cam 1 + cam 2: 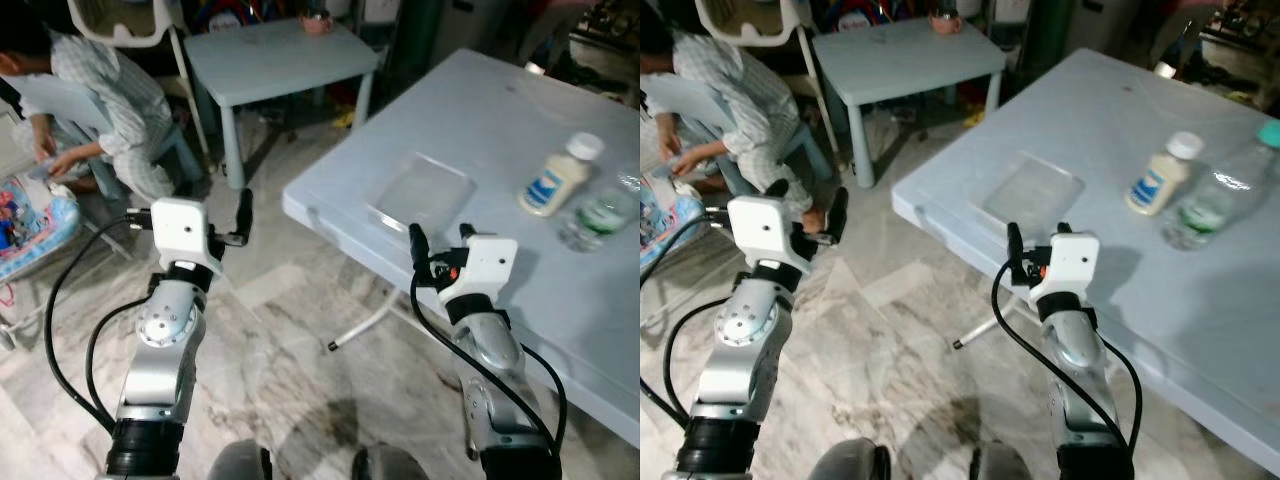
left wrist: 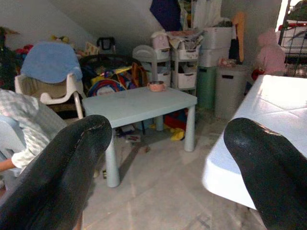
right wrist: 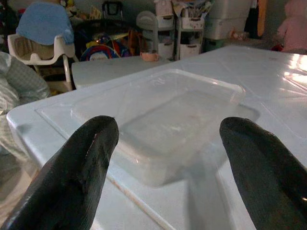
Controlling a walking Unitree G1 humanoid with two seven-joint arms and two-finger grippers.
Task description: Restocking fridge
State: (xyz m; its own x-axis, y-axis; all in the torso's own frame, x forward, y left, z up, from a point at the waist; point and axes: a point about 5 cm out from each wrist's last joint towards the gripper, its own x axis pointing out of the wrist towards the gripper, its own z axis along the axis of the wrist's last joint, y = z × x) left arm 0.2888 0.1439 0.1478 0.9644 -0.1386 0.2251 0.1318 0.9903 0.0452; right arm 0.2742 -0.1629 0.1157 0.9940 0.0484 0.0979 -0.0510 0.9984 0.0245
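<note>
1. Left eye view gives you the large pale grey folding table [image 1: 560,300] on the robot's right, and near its front corner lies the clear, shallow rectangular plastic container [image 1: 420,190].
2. Your right gripper [image 1: 440,238] sits at the table's near edge, just short of that container; in the right wrist view its two black fingers [image 3: 79,177] are spread wide, with the container [image 3: 163,124] framed in the gap between them and nothing held.
3. Further along the table to the right you have a white plastic bottle with a blue label and white cap [image 1: 555,178], standing upright, and just beside it a clear water bottle with a green label [image 1: 600,215].
4. Your left gripper [image 1: 236,222] is raised over the marbled stone floor [image 1: 290,370], well apart from the big table. The left wrist view shows its fingers [image 2: 57,177] parted and empty, pointing towards a small pale blue square table [image 2: 139,103] with a small pink bowl [image 2: 156,86] on top.
5. At the far left, a person in a checked shirt [image 1: 110,95] sits bent forward on a low seat, beside a white high chair with a blue cushion [image 2: 48,72].
6. Behind the small table you can make out white storage drawers [image 2: 184,72] and a heap of toys.
</note>
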